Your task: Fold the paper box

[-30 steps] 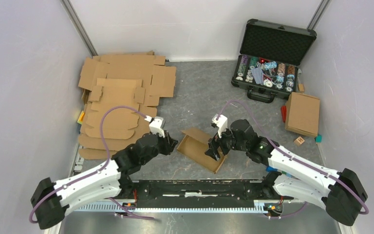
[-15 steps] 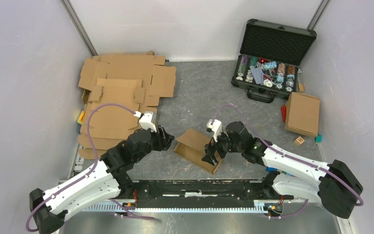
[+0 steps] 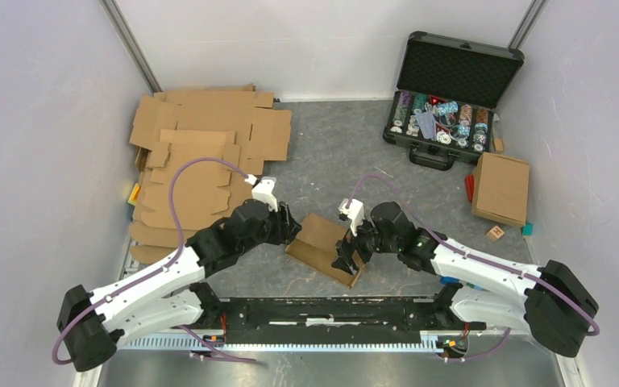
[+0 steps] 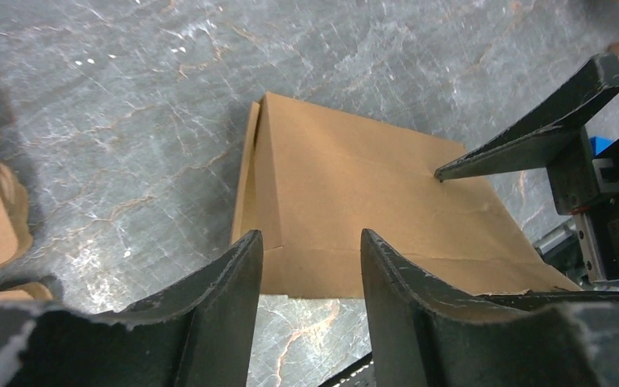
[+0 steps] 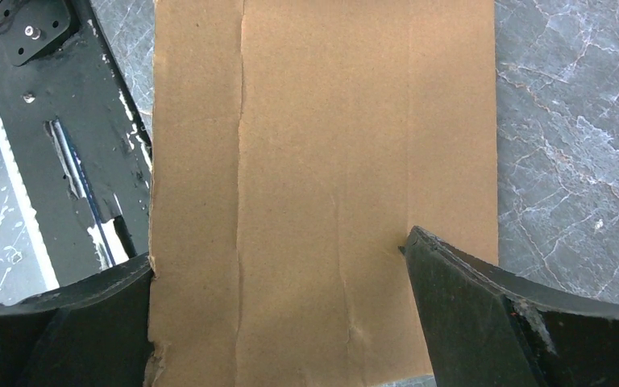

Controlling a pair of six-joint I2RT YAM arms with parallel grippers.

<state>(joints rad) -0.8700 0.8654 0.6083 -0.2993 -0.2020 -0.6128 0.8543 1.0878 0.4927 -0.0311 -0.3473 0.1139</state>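
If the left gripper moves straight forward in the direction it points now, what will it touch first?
The left gripper would most likely meet the cardboard box first; its folded edge lies just ahead, though depth is unclear.

Marble table (image 3: 330,161): box (image 3: 320,242), cardboard (image 3: 201,153), case (image 3: 445,121)

Open black case (image 3: 459,76), likely poker chips (image 3: 443,121), marbled table (image 3: 330,153)

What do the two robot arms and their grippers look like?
Both the left arm and right arm have white shell links, black joints and black bases. A purple cable loops along each to a small white wrist block. A green light glows on the right arm. The gripper fingers are black, tapered wedges with scuffed edges.
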